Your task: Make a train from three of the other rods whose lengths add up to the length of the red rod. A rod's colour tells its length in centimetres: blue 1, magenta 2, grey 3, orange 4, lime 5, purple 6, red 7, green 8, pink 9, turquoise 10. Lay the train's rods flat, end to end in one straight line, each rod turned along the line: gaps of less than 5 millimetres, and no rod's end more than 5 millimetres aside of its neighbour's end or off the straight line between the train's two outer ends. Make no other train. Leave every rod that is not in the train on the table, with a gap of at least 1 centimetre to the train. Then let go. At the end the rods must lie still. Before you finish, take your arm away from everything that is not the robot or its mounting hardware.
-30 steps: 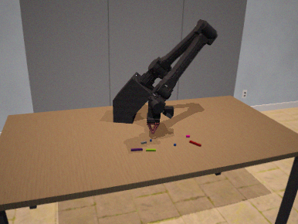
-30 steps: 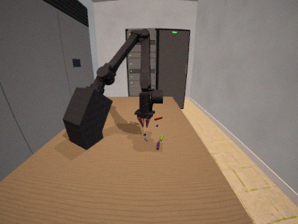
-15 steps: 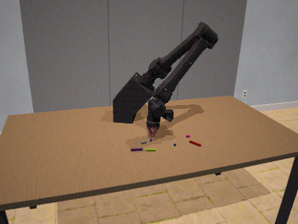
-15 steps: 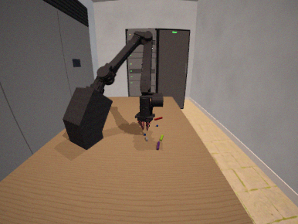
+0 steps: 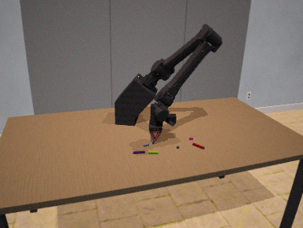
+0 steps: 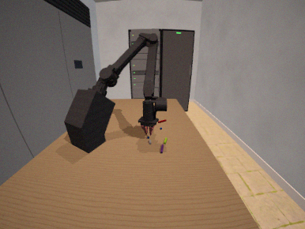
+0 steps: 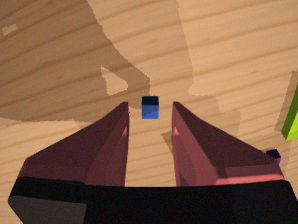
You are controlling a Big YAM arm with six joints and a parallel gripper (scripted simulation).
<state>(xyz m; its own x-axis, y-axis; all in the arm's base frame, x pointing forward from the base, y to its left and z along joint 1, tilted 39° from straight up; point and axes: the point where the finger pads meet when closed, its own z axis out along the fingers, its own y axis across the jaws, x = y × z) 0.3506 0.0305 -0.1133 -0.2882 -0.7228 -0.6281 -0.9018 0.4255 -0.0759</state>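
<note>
My gripper (image 5: 154,139) hangs low over the table, fingers pointing down. They stand partly open with nothing between them. In the wrist view a small blue rod (image 7: 150,107) lies on the table just beyond the fingertips, centred in the gap. It also shows in the top view (image 5: 153,142). A grey rod (image 5: 146,145) lies just left of it. The purple rod (image 5: 139,152) and the lime rod (image 5: 153,152) lie nearer the front, roughly in line. A second blue rod (image 5: 177,147), the magenta rod (image 5: 191,138) and the red rod (image 5: 198,145) lie to the right.
The arm's dark base block (image 5: 131,100) stands behind the rods. In the wrist view the lime rod (image 7: 292,116) and the purple rod's end (image 7: 274,155) show at the right edge.
</note>
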